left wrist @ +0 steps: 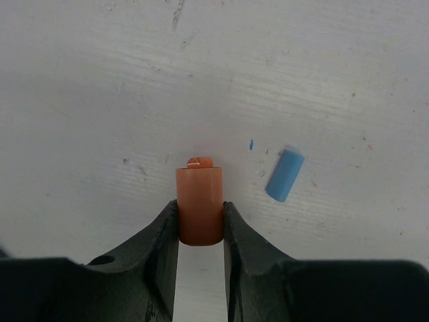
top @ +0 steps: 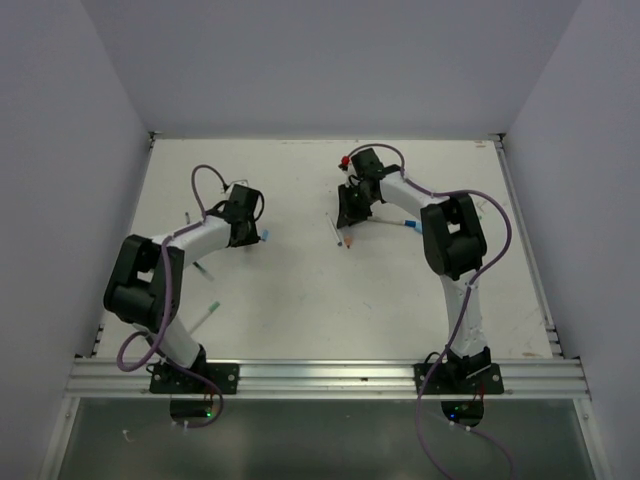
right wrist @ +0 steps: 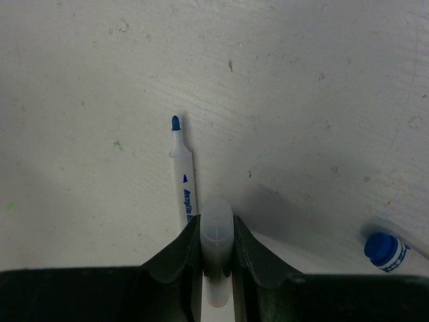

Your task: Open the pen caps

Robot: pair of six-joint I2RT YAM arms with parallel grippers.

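My left gripper (left wrist: 200,211) is shut on an orange pen cap (left wrist: 199,191) and holds it just above the table. A loose blue pen cap (left wrist: 285,175) lies to its right, also seen from above (top: 265,237). My right gripper (right wrist: 217,225) is shut on a whitish pen barrel (right wrist: 217,235), seen end-on. An uncapped blue-tipped pen (right wrist: 184,174) lies on the table just left of that gripper. Another pen with a blue end (right wrist: 383,249) lies at the lower right. From above, the left gripper (top: 248,222) is left of centre and the right gripper (top: 350,220) is at centre back.
Two green-ended pens (top: 212,309) (top: 203,270) lie near the left arm. A thin pen (top: 334,230) and an orange tip (top: 349,243) lie below the right gripper, and a blue-marked pen (top: 405,222) to its right. A small red part (top: 345,161) sits on the right arm's wrist. Walls enclose the table.
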